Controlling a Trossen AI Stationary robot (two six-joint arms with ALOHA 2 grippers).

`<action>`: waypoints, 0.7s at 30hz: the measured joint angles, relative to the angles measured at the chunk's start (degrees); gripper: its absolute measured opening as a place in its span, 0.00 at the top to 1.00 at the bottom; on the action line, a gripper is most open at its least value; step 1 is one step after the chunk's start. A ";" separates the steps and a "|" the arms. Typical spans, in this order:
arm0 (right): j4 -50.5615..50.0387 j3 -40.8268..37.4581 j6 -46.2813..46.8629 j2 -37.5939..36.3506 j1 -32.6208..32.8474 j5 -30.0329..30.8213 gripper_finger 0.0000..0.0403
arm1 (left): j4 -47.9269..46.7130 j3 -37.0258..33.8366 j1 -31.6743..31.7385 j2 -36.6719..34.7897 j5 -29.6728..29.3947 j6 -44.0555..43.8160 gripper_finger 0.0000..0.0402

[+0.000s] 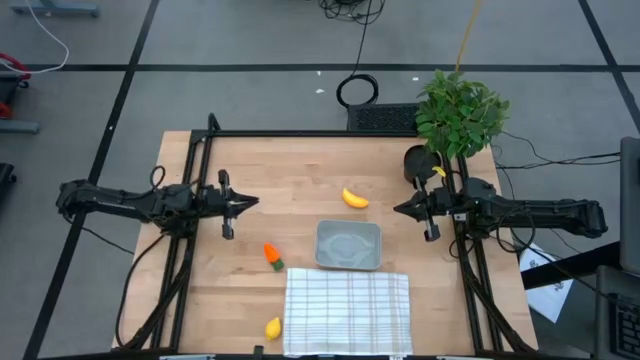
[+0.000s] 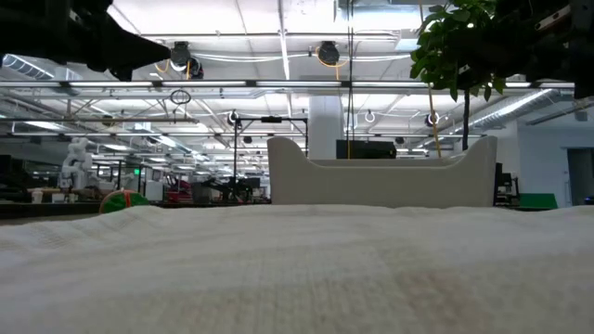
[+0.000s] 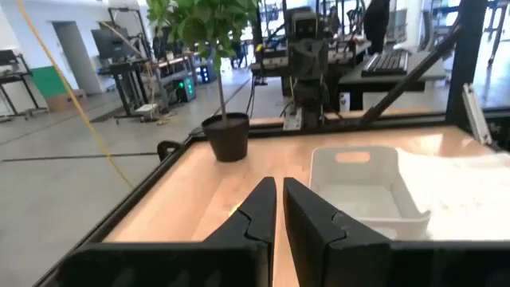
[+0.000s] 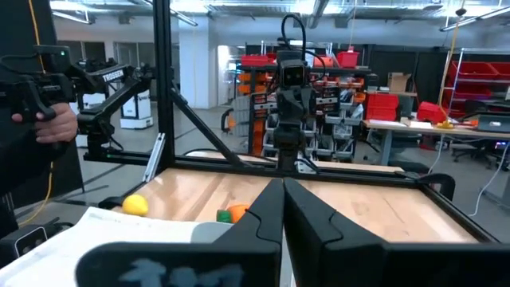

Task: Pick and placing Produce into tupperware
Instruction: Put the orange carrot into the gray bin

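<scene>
The left gripper (image 1: 252, 203) hangs over the wooden table (image 1: 300, 170) at about nine o'clock, its arm reaching in from the left edge. Its fingers (image 3: 253, 219) are drawn almost together with only a thin slit between them, and they carry nothing.

Just right of it and toward seven o'clock from the table's middle lies the carrot (image 1: 271, 256), orange with a green end, flat on the bare wood. Well below it, near the front edge at about seven o'clock, sits the small yellow lemon-like piece (image 1: 273, 327), just beside the left border of the white checked cloth (image 1: 347, 312), which covers the six o'clock stretch of the table.

The tupperware (image 1: 348, 245) stands at the centre, its near side touching the cloth's far edge; its inside holds no produce. At about twelve o'clock from the tub, clear of its rim, the banana (image 1: 354, 198) lies on the wood.

At about one to two o'clock a potted plant (image 1: 459, 115) stands by the far right corner. The right gripper (image 1: 398, 209) hovers at three o'clock, pointing inward, fingers (image 4: 259, 219) pressed fully together and holding nothing.
</scene>
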 joint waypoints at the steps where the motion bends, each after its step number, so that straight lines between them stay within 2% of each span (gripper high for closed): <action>1: 0.00 -0.01 -0.07 0.00 0.00 0.00 1.00 | -0.06 0.00 -0.01 0.00 0.00 1.08 0.92; 5: 0.00 0.00 -1.50 0.00 0.00 0.02 1.00 | 0.00 -0.02 -0.02 0.00 0.63 4.99 0.92; 12: -0.07 0.01 -3.13 0.00 0.00 0.03 1.00 | 0.01 -0.01 -0.02 0.00 1.55 -0.14 0.92; 21: -0.27 0.00 -3.24 0.01 0.00 0.04 1.00 | -0.37 0.02 -0.02 1.94 0.81 -0.62 0.92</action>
